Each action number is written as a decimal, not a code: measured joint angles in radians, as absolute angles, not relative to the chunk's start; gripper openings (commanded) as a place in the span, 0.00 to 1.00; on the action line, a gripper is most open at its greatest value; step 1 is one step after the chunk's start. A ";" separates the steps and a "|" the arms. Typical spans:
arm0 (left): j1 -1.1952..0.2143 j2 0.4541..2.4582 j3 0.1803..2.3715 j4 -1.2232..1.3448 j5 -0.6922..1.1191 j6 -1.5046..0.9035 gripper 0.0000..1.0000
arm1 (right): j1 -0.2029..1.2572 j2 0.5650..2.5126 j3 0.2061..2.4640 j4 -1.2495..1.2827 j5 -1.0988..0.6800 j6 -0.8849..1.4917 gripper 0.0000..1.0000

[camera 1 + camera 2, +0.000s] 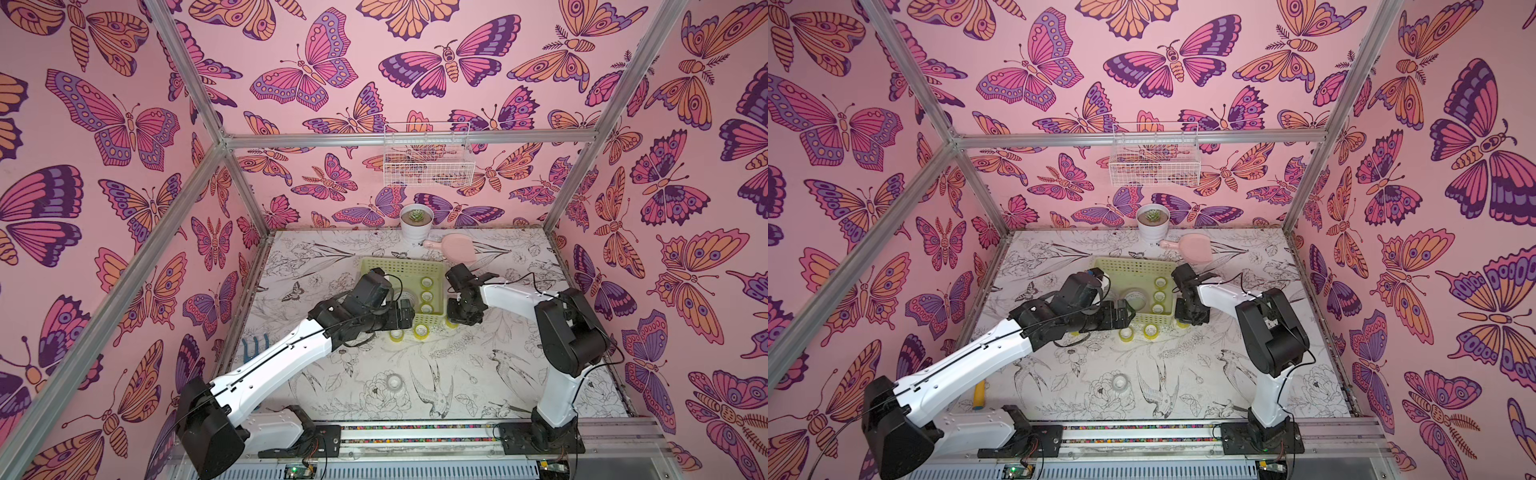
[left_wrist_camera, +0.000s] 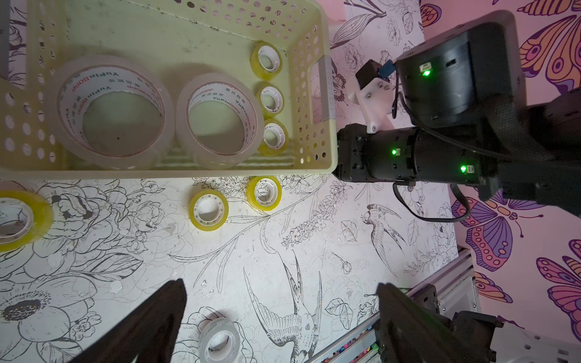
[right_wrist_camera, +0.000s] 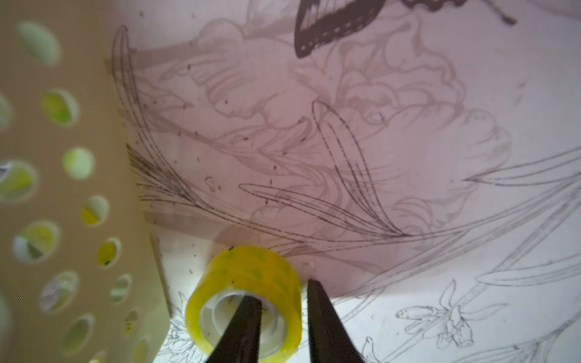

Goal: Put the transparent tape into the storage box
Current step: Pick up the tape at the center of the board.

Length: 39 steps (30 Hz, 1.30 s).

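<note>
Just beside the storage box (image 3: 94, 141), the right pincer (image 3: 281, 290) is pinching a yellow tape roll (image 3: 251, 270). Meanwhile the left pincer (image 2: 280, 283) is hanging spread.

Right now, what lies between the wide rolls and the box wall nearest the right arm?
A row of three small yellow rolls, seen in the left wrist view.

Storage box (image 2: 163, 173): pale yellow-green moulded plastic, matt, slightly grimy. Small tape rolls (image 2: 208, 227): glossy yellow-tinted film on white plastic cores; large rolls (image 2: 67, 94): clear glossy film on printed paper cores. Desk (image 2: 314, 239): matt printed sheet, speckled with dirt; frame bars (image 1: 332, 140): bare dull metal.
</note>
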<state>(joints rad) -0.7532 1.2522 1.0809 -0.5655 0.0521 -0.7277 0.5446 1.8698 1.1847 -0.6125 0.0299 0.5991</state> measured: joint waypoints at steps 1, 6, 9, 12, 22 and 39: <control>-0.753 1.252 1.080 -0.565 0.052 -0.728 1.00 | 0.545 1.866 1.182 -0.612 0.035 0.600 0.08; -0.753 1.251 1.073 -0.566 0.052 -0.733 1.00 | 0.543 1.844 1.172 -0.614 0.047 0.601 0.01; -0.753 1.251 1.070 -0.566 0.052 -0.735 1.00 | 0.543 1.831 1.172 -0.628 0.065 0.597 0.02; -0.753 1.250 1.069 -0.566 0.051 -0.735 1.00 | 0.543 1.792 1.178 -0.664 0.088 0.589 0.02; -0.753 1.218 1.065 -0.565 0.030 -0.738 1.00 | 0.545 1.703 1.416 -0.757 0.133 0.522 0.03; -0.753 1.161 1.042 -0.578 -0.013 -0.741 1.00 | 0.622 2.104 1.876 -0.787 0.094 0.437 0.03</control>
